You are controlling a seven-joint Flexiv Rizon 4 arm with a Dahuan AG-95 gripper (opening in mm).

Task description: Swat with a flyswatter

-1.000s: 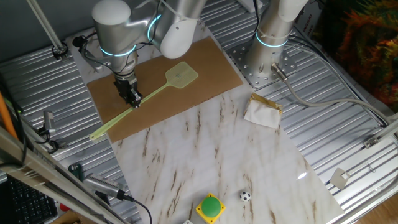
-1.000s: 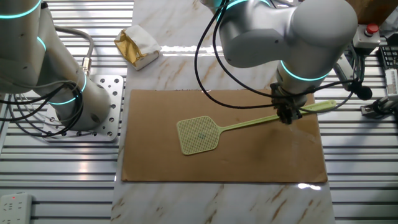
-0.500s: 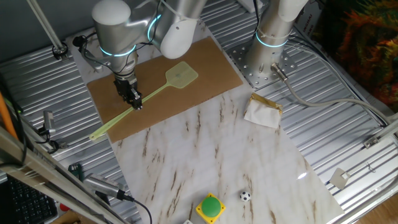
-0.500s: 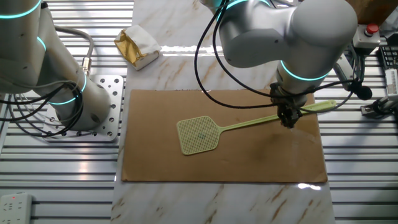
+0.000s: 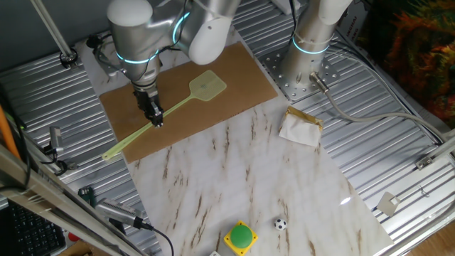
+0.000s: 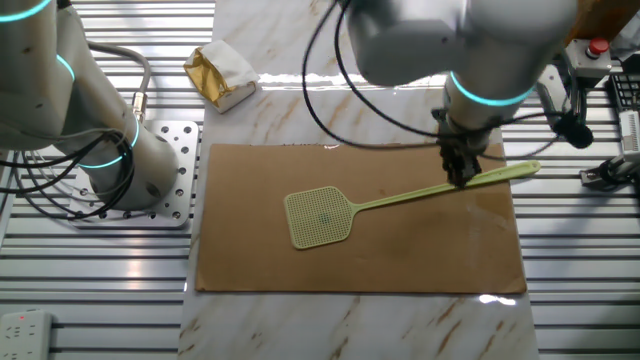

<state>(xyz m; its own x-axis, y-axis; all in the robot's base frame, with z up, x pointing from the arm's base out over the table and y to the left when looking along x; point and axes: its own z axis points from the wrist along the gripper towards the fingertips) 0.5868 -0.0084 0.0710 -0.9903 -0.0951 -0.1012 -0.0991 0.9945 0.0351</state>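
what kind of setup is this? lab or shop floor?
Likely a robot lab bench: a slotted aluminium table, a second arm's bolted base plate, and a green push-button box on the marble-look sheet.

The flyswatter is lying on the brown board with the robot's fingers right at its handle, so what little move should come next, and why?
Probably lift straight up a little. The fingers seem closed on the flyswatter handle, while its mesh head looks flat on the brown board; it must rise before swatting.
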